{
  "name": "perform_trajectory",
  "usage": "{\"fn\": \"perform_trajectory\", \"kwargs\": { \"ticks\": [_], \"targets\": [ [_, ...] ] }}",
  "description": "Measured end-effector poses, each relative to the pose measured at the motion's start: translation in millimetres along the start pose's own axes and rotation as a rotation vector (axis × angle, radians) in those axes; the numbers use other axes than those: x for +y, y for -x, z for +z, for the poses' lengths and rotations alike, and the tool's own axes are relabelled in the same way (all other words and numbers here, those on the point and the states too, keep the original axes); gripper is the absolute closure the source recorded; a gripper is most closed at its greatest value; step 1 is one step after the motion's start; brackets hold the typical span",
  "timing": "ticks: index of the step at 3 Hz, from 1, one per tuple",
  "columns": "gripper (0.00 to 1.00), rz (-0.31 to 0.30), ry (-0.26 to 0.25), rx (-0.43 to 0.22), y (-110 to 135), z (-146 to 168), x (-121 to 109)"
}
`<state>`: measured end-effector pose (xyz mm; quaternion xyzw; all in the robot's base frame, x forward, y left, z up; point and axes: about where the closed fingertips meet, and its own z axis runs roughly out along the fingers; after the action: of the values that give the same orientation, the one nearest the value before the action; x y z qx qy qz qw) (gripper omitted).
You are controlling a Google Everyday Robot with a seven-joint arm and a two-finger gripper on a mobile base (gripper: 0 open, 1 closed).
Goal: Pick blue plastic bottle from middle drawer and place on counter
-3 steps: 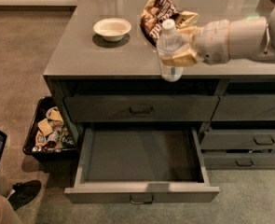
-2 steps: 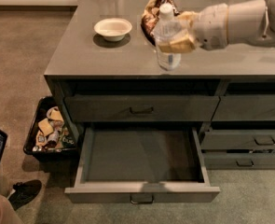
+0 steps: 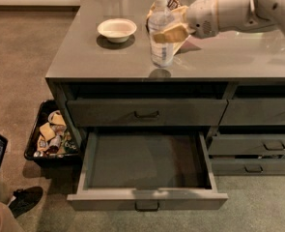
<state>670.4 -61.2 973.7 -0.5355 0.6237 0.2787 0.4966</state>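
- My gripper (image 3: 167,33) is out over the counter (image 3: 103,57), reaching in from the right, with the pale arm (image 3: 238,8) stretching back behind it.
- My fingers (image 3: 175,33) are pinched round the bottle (image 3: 161,53) at about mid-height. One tan finger crosses its front, over the label band.
- The bottle is upright with its white cap on top, close to the front edge of the counter.
- A dark patch sits on the glossy top right beneath the bottle. I cannot tell whether the base touches the surface or hangs just above it.
- Straight below, the drawer (image 3: 147,161) is pulled well out, its flat floor in full view and its small bar handle (image 3: 147,206) centred on the front panel.
- Above it, the top drawer (image 3: 147,112) is closed.
- A white bowl (image 3: 116,29) sits on the counter to the left of the bottle, apart from it.
- A crinkled snack bag (image 3: 173,4) lies just behind the bottle, right beside my gripper.
- On the carpet, against the cabinet's left side, a black bin (image 3: 48,151) holds wrappers and packets.
- A dark shoe (image 3: 26,199) shows in the bottom-left corner.
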Motion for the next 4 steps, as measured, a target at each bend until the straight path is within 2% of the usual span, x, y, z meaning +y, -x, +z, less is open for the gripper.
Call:
{"fn": "perform_trajectory", "kwargs": {
  "ticks": [1,2,4],
  "targets": [
    [1.0,0.074,0.03,-0.007,-5.5,11.4,-11.5],
    [1.0,0.12,0.009,-0.037,-7.2,12.0,-13.9],
    [1.0,0.215,-0.109,-0.099,-24.1,23.7,-13.1]
  ]
}}
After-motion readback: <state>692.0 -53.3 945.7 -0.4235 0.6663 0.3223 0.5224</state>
